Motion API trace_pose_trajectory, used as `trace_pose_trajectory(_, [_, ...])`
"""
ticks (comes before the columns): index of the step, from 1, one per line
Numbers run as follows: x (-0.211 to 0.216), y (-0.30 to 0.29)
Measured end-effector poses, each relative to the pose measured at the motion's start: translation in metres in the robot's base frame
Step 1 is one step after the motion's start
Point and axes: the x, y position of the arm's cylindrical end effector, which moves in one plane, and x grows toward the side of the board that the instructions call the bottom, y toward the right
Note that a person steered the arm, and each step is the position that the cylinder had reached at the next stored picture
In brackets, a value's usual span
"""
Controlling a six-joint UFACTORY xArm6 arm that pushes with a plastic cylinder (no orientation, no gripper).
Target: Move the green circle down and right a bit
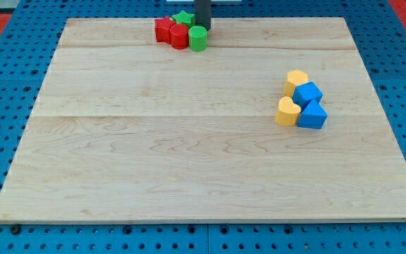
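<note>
The green circle (198, 39) is a short green cylinder near the view's top, at the right end of a small cluster. Touching it on the left is a red cylinder (180, 37), with a red star-like block (164, 30) further left and a green star (183, 18) behind. My tip (203, 28) comes down from the view's top edge and ends just above and slightly right of the green circle, close to it or touching it.
A second cluster lies at the view's right: a yellow block (296, 82), a blue cube (307, 93), a yellow block (286, 111) and a blue block (312, 115). The wooden board (189, 155) rests on a blue pegboard.
</note>
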Motion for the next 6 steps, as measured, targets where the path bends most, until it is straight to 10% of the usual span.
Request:
trace_pose_trajectory(3, [0.052, 0.061])
trace_pose_trajectory(4, [-0.005, 0.058])
trace_pose_trajectory(6, [-0.012, -0.050])
